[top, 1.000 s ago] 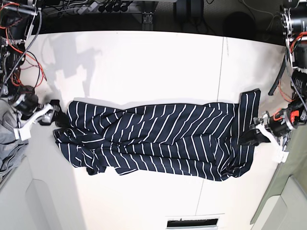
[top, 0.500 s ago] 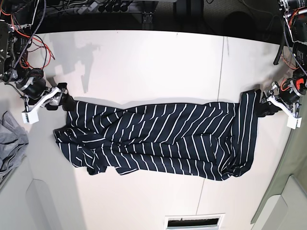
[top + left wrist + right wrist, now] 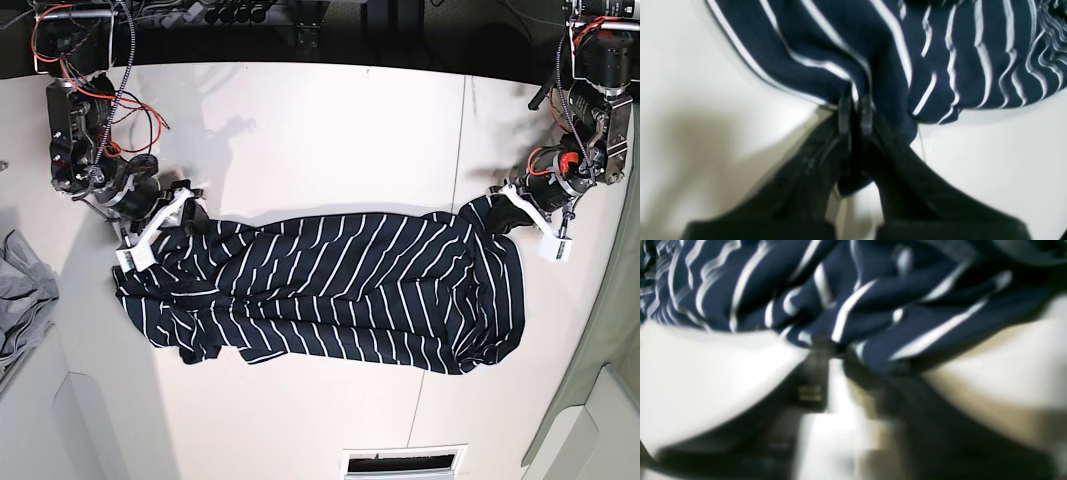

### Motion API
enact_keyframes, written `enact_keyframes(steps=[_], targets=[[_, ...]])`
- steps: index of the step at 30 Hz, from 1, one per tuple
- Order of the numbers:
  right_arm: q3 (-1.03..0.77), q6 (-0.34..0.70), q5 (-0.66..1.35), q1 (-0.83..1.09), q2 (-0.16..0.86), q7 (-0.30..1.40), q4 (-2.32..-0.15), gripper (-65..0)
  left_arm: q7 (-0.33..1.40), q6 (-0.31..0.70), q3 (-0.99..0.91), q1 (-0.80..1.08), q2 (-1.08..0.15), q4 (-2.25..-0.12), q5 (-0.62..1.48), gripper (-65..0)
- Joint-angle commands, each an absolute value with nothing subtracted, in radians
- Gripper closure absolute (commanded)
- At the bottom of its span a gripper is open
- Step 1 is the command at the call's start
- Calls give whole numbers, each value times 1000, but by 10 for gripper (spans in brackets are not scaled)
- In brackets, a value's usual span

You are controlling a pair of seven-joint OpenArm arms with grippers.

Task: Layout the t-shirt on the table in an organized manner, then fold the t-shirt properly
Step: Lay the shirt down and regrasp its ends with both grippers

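The dark navy t-shirt [image 3: 330,290] with thin white stripes lies stretched sideways across the white table [image 3: 320,140]. My left gripper [image 3: 497,212] is at the shirt's far right corner. In the left wrist view, the left gripper [image 3: 855,113] is shut with a fold of the t-shirt [image 3: 940,60] pinched between its tips. My right gripper [image 3: 188,213] is at the shirt's far left corner. The right wrist view is blurred, but the right gripper [image 3: 835,353] is still closing on the hem of the t-shirt [image 3: 873,306].
A plain grey garment [image 3: 25,290] lies off the table's left side. A thin dark seam [image 3: 462,140] runs across the tabletop near the right. A dark slot [image 3: 405,463] sits at the near edge. Cables and arm bases stand at both far corners.
Both grippers moved toward the far edge and inward along the shirt's ends, then the left closed on one far corner while the right is still closing on the other. The right end's far corner is now drawn inward into a peak.
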State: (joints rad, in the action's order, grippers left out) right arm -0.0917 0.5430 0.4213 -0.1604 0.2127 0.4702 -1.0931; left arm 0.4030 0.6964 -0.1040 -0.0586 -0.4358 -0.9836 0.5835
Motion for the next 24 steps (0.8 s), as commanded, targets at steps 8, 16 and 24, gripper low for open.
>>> enact_keyframes(steps=[8, 16, 24], targets=[[-130, 572, 520, -118, 272, 615, -1345, 0, 494, 698, -244, -13, -500, -1183, 768, 0], [-220, 576, 638, 55, 339, 720, -1728, 0, 588, 698, -402, 123, -555, -1538, 944, 0], [-407, 576, 781, 132, 368, 742, -1895, 0, 669, 698, -585, 174, -561, -1745, 1023, 0]])
